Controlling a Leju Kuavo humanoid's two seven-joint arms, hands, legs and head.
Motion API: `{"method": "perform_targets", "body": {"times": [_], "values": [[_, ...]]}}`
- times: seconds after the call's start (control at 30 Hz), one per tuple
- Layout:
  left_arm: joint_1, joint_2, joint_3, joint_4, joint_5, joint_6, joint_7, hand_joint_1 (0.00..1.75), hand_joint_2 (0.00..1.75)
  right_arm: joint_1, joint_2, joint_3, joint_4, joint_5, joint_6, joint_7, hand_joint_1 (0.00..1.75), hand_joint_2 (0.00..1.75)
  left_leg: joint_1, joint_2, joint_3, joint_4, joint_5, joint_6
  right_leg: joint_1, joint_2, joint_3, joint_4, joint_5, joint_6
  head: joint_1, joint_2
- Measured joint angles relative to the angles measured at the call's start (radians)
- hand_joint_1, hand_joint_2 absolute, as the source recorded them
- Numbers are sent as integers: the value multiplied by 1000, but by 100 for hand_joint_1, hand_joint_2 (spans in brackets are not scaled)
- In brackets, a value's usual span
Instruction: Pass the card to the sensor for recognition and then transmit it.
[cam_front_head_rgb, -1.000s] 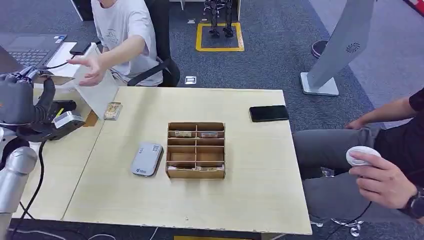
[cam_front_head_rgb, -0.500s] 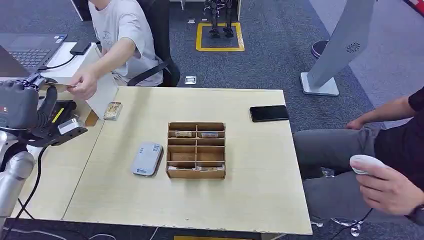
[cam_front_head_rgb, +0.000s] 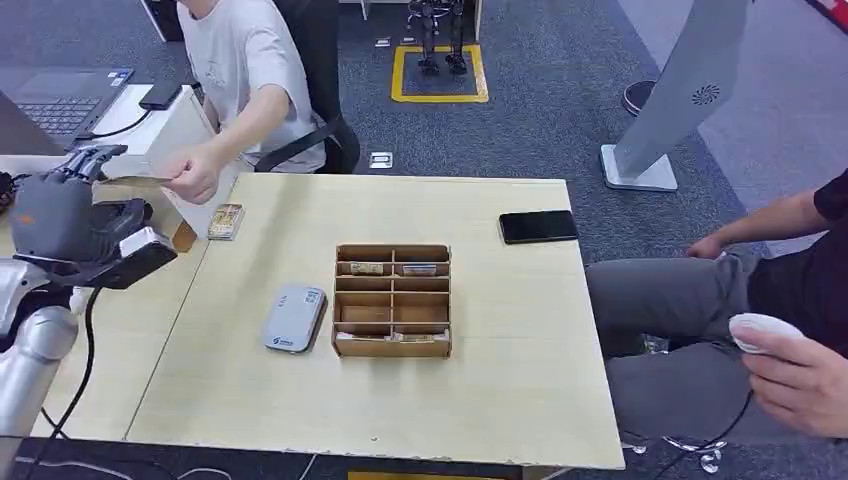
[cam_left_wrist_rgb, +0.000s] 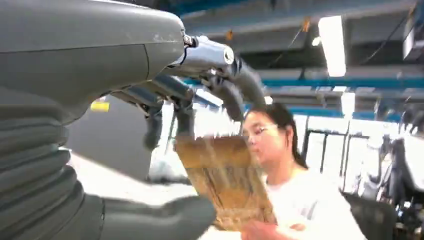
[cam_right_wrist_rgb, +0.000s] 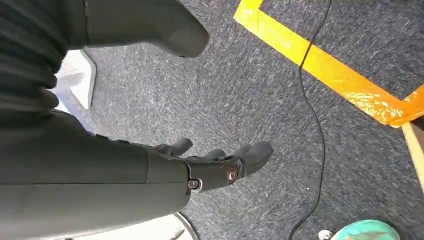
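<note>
Two hands share the card (cam_front_head_rgb: 140, 181): my left robot hand (cam_front_head_rgb: 62, 212) holds one end, the person's hand (cam_front_head_rgb: 196, 180) the other, so I fear a mistimed release drops it; my right robot hand (cam_right_wrist_rgb: 220, 162) hangs empty, fingers apart.

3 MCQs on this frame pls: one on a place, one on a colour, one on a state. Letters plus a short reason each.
1. Where does the black phone lie?
A. on the table's far right part
B. inside the wooden organizer
C. on the floor

2. What colour is the floor tape near the right hand?
A. red
B. yellow
C. white

3. What is the state of the card?
A. lying flat on the table
B. standing in the organizer
C. held up in a person's hand

Key: 1 A, it lies right of the wooden organizer. 2 B, the tape is yellow. 3 C, the left hand has let go of it.
</note>
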Motion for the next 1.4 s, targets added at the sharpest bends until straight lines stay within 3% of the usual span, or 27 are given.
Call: {"method": "perform_targets", "body": {"times": [0.53,0.6,0.67,0.73,0.77,0.9,1.0,1.07,1.27,1.4], "values": [[48,-19,-2,-79,47,-55,11,0,175,6,0,0,-11,-16,-7,1,0,175,0,0,0,0,0,0,0,0,0,0,0,0,0,0],[57,-26,-2,-97,126,-132,-21,0,175,8,0,0,-14,-23,-7,1,0,175,0,0,0,0,0,0,0,0,0,0,0,0,0,0],[85,-34,-22,-150,235,-272,-68,0,175,12,0,-1,-17,-36,-7,1,0,175,0,0,0,0,0,0,0,0,0,0,0,0,0,0],[125,-42,-75,-224,277,-383,-101,0,175,20,0,-2,-20,-43,-6,1,0,175,-1,0,0,0,0,0,0,0,0,0,0,0,0,0],[148,-40,-105,-265,278,-408,-117,0,175,24,0,-3,-20,-44,-6,2,0,175,0,0,-1,0,-1,1,0,0,0,0,0,0,0,0],[235,-31,-206,-388,308,-382,-174,0,175,42,1,-11,-25,-55,-3,1,0,175,-1,1,-1,0,-3,2,-1,1,-1,-1,-1,1,0,0],[298,-34,-270,-433,228,-323,-200,0,175,48,1,-16,-34,-58,7,3,0,175,-1,1,-1,0,-3,2,-1,1,-1,-1,-1,1,0,0],[327,-33,-317,-442,140,-268,-186,0,175,51,2,-18,-45,-58,15,4,0,175,-1,1,-1,0,-3,2,-1,0,-1,-1,-1,1,0,0],[429,-32,-384,-438,62,-187,-132,0,175,59,14,-29,-82,-60,28,-12,0,175,-1,1,-1,0,-3,2,-1,1,-1,-1,-1,1,0,0],[463,-33,-409,-430,44,-177,-123,0,175,59,21,-34,-97,-60,29,-12,0,175,0,1,-1,0,-3,2,-1,0,-1,-1,-1,1,0,0]]}}
